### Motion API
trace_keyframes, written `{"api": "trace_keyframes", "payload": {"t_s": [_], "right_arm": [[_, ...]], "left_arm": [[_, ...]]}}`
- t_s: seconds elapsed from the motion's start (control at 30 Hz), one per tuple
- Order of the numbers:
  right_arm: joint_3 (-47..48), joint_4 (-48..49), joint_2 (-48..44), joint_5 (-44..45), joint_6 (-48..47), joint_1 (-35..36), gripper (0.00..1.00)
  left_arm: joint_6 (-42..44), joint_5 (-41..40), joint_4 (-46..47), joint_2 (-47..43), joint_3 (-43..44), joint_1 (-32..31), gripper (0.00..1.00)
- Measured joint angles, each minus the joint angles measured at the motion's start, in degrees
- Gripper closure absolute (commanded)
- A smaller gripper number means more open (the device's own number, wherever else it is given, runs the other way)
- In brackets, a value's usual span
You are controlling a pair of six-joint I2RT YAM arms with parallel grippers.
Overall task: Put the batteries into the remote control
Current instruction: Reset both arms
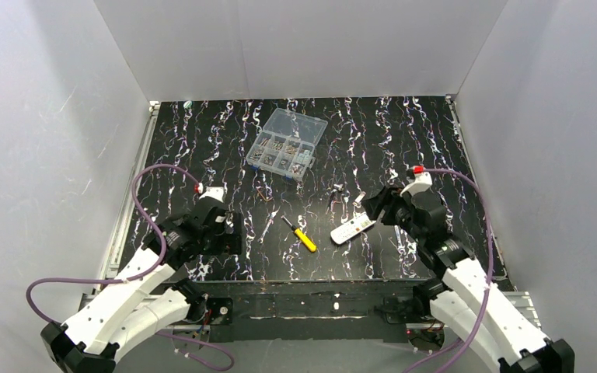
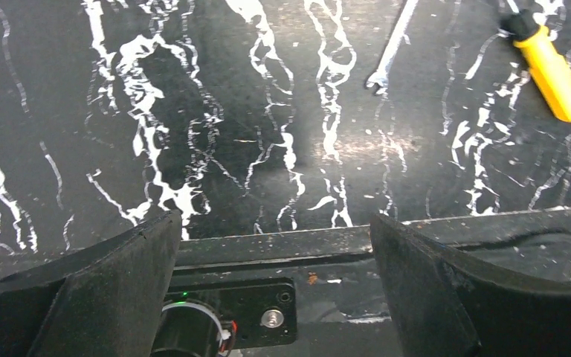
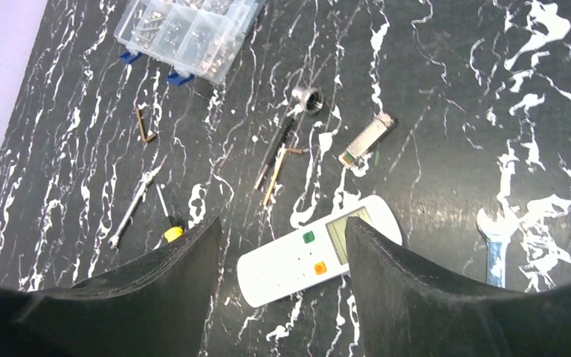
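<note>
Right gripper partly spread, empty, above slim white plastic remote control; yellow-handled screwdriver just beside, small metal spanner near. Left gripper wide apart, empty.

I have free room above the remote control. Small loose parts crowd the surface just beyond it. A wrench lies to its right.
</note>
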Motion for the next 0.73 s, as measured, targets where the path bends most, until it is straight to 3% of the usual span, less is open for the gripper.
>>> {"api": "trace_keyframes", "payload": {"t_s": [0.43, 0.73], "right_arm": [[-5.7, -3.9, -14.5, 3.0, -0.7, -0.5, 0.24], [-7.8, -4.3, -16.1, 5.2, -2.8, -0.5, 0.22]], "left_arm": [[-2.1, -8.7, -1.2, -3.6, -4.0, 0.0, 0.00], [-0.8, -8.2, 0.7, -1.1, -4.1, 0.0, 0.01]]}}
